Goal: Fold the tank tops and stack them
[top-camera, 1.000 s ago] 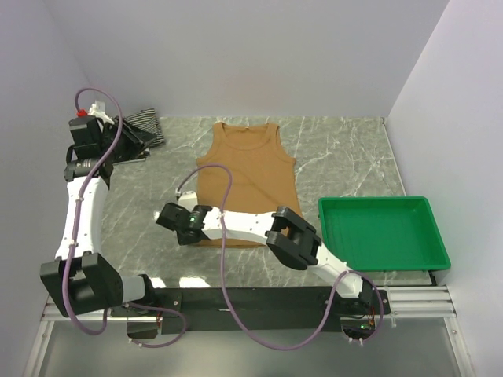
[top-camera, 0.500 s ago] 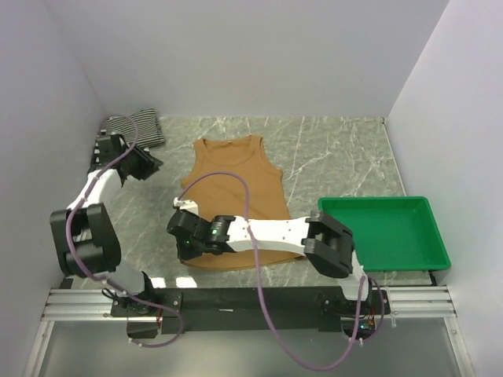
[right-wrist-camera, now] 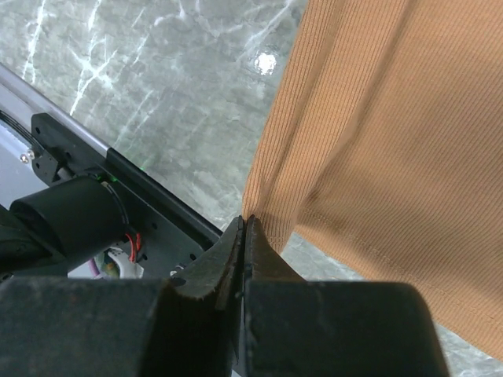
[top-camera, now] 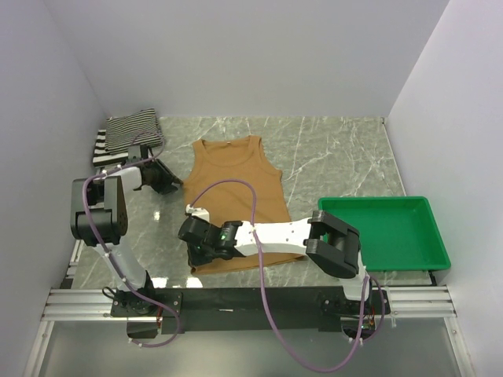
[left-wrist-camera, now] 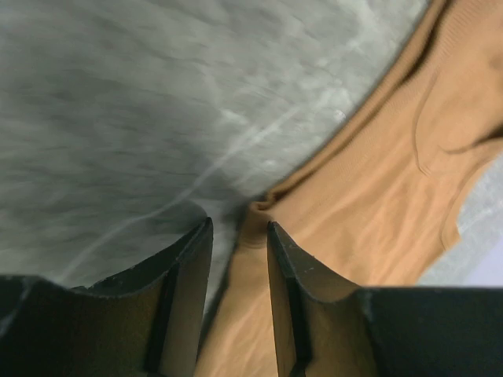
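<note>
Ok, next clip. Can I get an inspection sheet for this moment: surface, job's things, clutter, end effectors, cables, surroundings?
Surface: grey marbled table top.
Job's things: tan tank top spread flat mid-table; striped tank tops piled at the far left corner.
Clutter: green tray at the near right.
End effectors: right end effector shut on the tan top's near left hem corner. Left end effector has its jaws apart at the top's left underarm corner, gripping nothing.
Cables: purple cables loop off both arms, one arching over the tan top.
Surroundings: plain white walls; metal rail along the near edge.
</note>
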Robot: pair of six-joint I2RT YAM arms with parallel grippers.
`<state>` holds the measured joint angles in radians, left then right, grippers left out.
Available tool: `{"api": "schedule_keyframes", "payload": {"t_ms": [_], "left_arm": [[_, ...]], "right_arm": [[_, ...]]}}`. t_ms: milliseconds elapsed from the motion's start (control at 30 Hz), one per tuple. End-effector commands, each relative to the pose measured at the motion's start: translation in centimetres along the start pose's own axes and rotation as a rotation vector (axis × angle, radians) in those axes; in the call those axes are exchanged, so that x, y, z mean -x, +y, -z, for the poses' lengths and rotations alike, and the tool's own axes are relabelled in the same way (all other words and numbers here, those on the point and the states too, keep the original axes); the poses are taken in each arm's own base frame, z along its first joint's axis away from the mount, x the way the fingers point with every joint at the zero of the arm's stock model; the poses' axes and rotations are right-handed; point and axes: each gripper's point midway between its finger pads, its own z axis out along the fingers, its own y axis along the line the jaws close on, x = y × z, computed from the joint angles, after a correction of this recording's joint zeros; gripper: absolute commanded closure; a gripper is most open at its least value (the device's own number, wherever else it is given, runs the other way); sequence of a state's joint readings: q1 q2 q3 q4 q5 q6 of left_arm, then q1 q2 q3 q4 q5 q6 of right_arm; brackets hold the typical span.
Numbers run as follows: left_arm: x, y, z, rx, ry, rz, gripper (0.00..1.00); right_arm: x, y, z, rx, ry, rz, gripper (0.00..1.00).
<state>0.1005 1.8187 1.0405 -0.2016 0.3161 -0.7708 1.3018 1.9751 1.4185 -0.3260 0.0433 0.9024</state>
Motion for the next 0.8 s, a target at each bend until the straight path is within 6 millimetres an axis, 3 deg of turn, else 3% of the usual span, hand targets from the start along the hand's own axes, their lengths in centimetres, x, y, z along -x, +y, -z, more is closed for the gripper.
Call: {"api": "schedule_keyframes", "payload": {"t_ms": [0, 200, 433, 600, 767], "left_arm": [[1.3, -1.8, -0.5, -0.046, -0.043, -0.046, 0.59], [0.4, -1.5, -1.1, -0.035, -0.028, -0.057, 0.59], [0.5, -1.5, -1.4, -0.022, -0.023, -0.06, 0.77], [1.5, -2.4, -1.1, -0.034, -0.047, -0.068, 0.97], [3.8, -2.7, -0.2, 0.028, -0.108, -0.07, 0.99]], "right_arm": [[1.4, 1.5, 1.4, 0.054, -0.049, -0.027, 1.0], [1.3, 1.3, 1.1, 0.05, -0.044, -0.035, 1.0], [1.8, 1.1, 1.3, 0.033, -0.057, -0.039, 1.0], [2.3, 2.0, 0.9, 0.033, -0.053, -0.039, 1.0], [2.5, 4.0, -0.2, 0.071, -0.015, -0.038, 1.0]]}}
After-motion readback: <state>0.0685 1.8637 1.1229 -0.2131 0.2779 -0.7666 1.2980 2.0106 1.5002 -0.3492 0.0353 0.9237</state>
